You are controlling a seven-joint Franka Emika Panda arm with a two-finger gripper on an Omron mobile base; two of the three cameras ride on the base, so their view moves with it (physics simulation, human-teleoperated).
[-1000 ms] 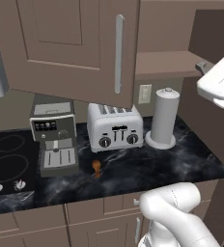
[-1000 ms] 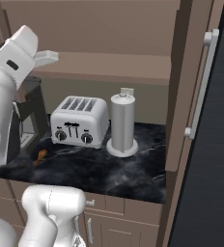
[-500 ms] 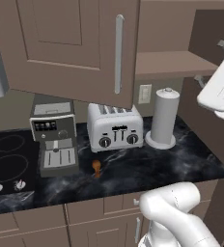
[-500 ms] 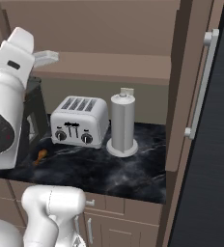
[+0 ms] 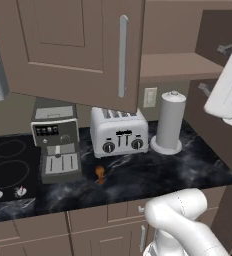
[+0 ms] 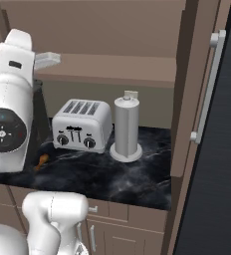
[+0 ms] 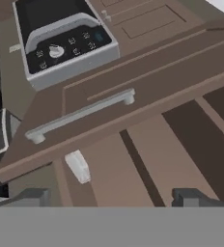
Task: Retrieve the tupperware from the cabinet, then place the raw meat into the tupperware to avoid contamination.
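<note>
the gripper stands wide open, holding nothing, facing the cabinet with its silver handle. the tupperware rests on the cabinet's inner shelf, at about ten o'clock from the toaster. the raw meat lies on the dark counter, at seven o'clock from the toaster.
</note>
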